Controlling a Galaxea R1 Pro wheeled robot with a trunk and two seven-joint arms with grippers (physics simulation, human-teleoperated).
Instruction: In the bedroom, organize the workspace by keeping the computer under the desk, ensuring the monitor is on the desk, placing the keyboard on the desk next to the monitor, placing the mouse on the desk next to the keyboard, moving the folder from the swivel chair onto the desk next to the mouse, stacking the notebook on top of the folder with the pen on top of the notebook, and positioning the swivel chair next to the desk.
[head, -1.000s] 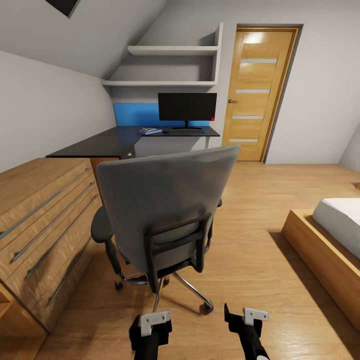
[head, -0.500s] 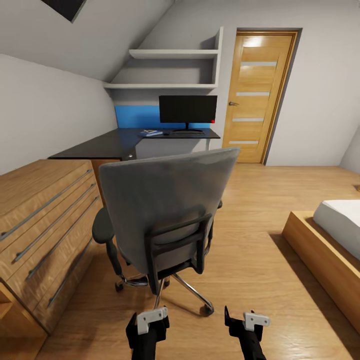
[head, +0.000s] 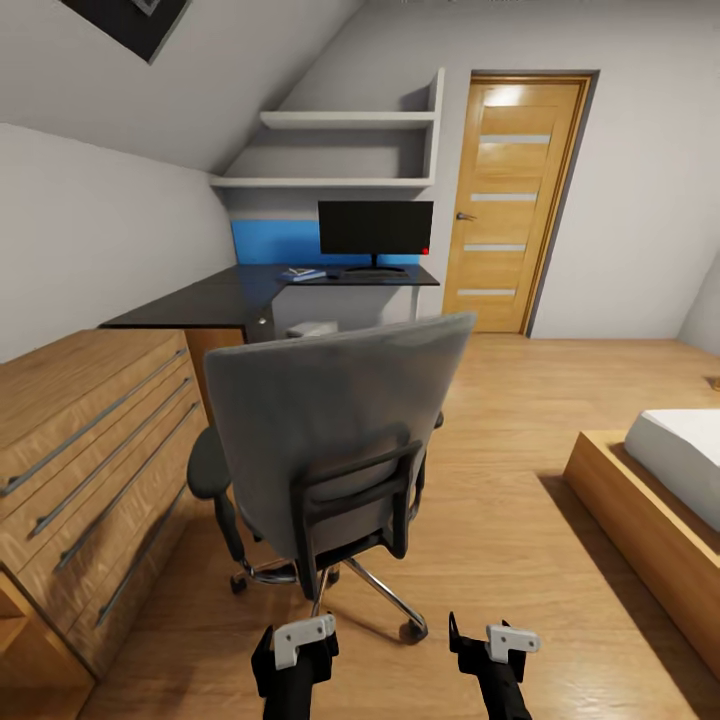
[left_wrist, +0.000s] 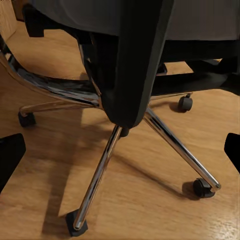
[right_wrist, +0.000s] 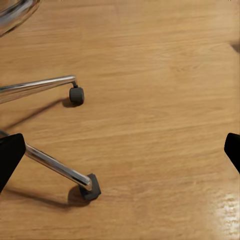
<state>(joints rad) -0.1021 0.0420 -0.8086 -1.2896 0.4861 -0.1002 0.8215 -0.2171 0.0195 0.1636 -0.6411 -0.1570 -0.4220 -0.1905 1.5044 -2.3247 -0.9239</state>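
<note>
Along the left wall stands a light wood drawer unit (head: 90, 440). Beyond it, the black desk (head: 210, 297) carries the folder (head: 301, 273) and monitor (head: 376, 228). Centre-floor, the swivel chair (head: 335, 440) shows its back to the robot. Below, the left gripper (head: 296, 645) and right gripper (head: 490, 640) hang empty, fingers spread wide at the wrist views' edges.
</note>
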